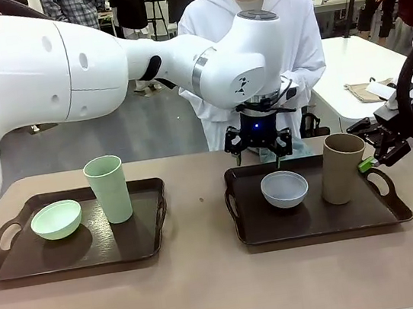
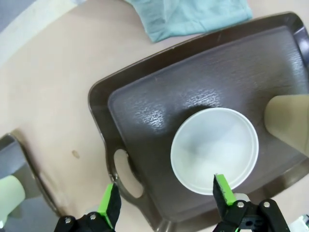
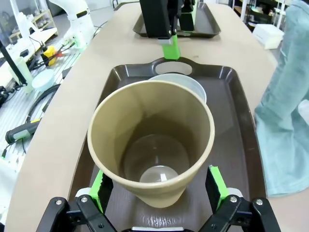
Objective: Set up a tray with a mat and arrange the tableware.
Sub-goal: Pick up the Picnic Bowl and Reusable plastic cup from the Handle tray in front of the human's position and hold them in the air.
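2 trays share the table (image 1: 208, 277): on the right tray (image 1: 316, 225) the right gripper's (image 3: 155, 179) wide-open fingers flank the tall brown cup (image 3: 152, 140) without pinching it, probably to lift it clear for a mat, the left gripper (image 2: 165, 188) hangs open and empty above the small white bowl (image 2: 212, 147), and the pale green cup (image 1: 108, 189) and pale green bowl (image 1: 56, 219) wait well left of it.
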You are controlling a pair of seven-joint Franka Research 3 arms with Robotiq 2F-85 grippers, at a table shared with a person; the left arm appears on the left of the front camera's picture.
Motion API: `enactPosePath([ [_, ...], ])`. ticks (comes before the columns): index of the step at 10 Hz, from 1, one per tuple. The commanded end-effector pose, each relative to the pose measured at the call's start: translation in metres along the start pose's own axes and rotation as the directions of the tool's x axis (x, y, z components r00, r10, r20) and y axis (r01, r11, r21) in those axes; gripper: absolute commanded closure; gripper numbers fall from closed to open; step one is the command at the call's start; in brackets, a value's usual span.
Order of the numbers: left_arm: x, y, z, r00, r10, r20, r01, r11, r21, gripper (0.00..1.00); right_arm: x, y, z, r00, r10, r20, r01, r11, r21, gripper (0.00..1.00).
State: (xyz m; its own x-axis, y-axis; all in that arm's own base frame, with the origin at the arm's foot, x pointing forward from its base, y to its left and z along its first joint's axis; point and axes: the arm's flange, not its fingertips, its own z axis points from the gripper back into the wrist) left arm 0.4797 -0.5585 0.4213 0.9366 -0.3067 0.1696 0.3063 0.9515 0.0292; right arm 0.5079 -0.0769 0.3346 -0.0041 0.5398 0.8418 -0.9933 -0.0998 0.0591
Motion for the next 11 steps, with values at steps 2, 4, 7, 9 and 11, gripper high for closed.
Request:
enactPosePath([
  [2, 0.018, -0.012, -0.009, 0.999, 0.026, -0.019, -0.025, 0.999, 0.02, 0.0, 0.002, -0.004, -0.011, 1.0, -0.022, 0.0, 0.022, 0.998, 0.05, 0.0],
  [4, 0.018, -0.016, -0.02, 0.999, 0.032, -0.037, -0.031, 0.999, 0.022, 0.0, 0.0, -0.007, -0.024, 1.0, -0.027, -0.011, 0.028, 0.997, 0.078, 0.0],
  [7, 0.015, -0.016, -0.036, 0.998, 0.04, -0.055, -0.039, 0.999, 0.016, 0.0, -0.011, -0.011, -0.038, 0.998, -0.051, -0.021, 0.053, 0.993, 0.11, 0.0],
  [9, 0.012, -0.019, -0.048, 0.997, 0.04, -0.067, -0.039, 0.999, 0.012, 0.0, -0.015, -0.013, -0.043, 0.998, -0.054, -0.02, 0.056, 0.992, 0.112, 0.0],
  [11, 0.011, -0.018, -0.055, 0.993, 0.086, -0.081, -0.087, 0.996, -0.013, 0.0, -0.015, -0.016, -0.043, 0.998, -0.056, -0.01, 0.056, 0.993, 0.099, 0.0],
])
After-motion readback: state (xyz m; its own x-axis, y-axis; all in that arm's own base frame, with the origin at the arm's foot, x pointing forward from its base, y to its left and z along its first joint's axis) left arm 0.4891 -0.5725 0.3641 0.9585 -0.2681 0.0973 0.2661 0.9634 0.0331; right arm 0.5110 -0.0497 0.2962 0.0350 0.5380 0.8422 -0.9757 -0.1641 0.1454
